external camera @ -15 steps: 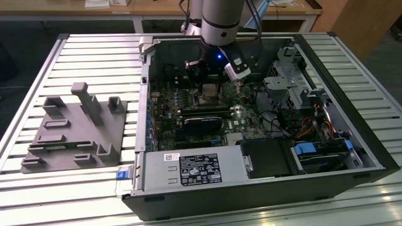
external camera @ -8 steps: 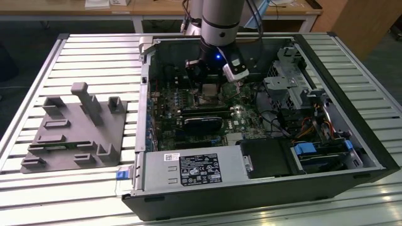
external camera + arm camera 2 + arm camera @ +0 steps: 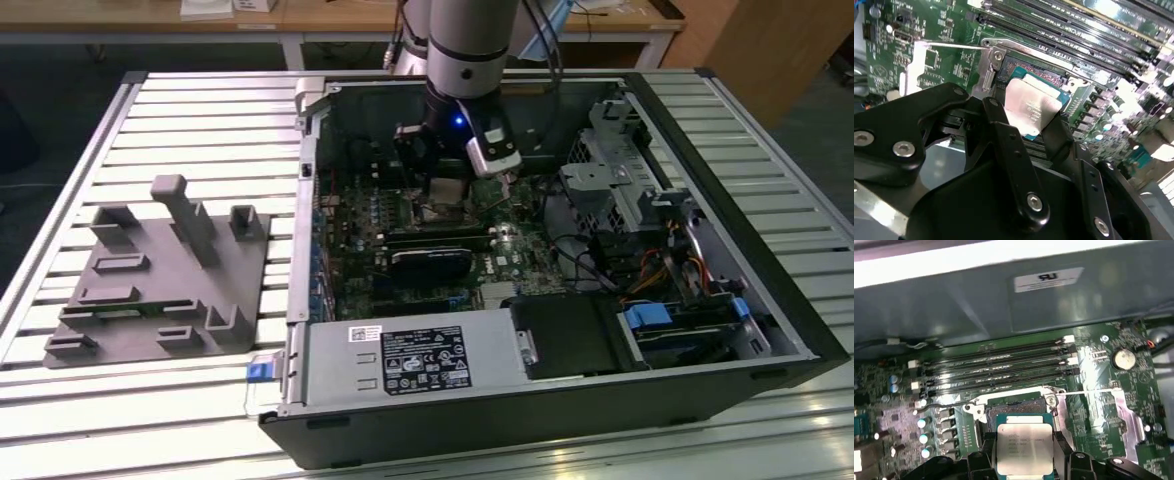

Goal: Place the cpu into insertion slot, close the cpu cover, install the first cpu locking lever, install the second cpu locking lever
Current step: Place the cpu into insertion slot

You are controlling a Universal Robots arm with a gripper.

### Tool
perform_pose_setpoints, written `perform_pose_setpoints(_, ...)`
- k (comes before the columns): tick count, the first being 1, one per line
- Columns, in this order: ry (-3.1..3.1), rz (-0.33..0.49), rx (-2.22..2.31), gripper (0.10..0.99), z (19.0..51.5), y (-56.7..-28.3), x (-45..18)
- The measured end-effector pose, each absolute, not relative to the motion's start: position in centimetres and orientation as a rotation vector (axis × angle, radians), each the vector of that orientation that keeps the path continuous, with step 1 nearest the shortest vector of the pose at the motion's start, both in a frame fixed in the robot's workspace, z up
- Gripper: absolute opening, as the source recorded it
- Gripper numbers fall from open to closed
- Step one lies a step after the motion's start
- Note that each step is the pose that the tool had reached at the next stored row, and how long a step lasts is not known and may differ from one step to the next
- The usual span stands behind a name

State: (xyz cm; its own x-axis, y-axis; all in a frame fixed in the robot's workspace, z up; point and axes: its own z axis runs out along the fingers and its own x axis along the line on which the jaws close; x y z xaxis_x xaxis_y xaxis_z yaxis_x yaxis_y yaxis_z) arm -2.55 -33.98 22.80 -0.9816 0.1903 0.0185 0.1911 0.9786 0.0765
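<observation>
Well off toward the exterior view's left of the insertion slot, a grey fixture block sits on the slatted table. Right over the slot, the gripper pinches the cpu by 2 opposite edges, jaws pressed against it, likely so its underside stays free for seating. Whether it touches the slot I cannot tell. 2 thin locking levers stick out either side of the slot, clear of its opening. 4 memory slots run just beside it. The drive cage stands toward the exterior view's right.
</observation>
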Motion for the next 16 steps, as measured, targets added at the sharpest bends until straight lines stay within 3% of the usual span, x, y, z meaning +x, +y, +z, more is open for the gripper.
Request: perform_pose_setpoints(16,-3.057,-0.122,-0.713,0.537,22.66,-33.98,-2.55)
